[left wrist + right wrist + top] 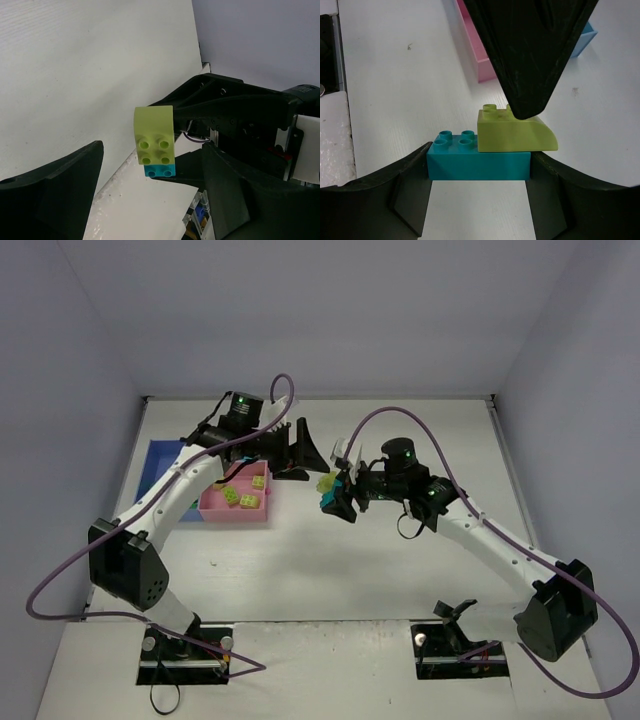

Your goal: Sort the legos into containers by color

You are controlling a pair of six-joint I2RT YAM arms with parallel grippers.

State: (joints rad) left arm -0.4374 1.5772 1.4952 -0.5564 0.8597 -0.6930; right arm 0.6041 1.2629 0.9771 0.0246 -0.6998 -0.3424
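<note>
Right tool (479, 176) clamps a teal brick (470, 162); left tool (152, 147) stands wide open beside it.
The teal brick is pinched between the right tool's two fingers, with a yellow-green brick (512, 135) stacked on one end. Both are held up off the bench (330, 570), right of the pink tray (215, 512). The left tool's fingers are spread well apart on either side of the yellow-green brick, gripping nothing. Four more yellow-green bricks (245, 495) lie in the pink tray.
</note>
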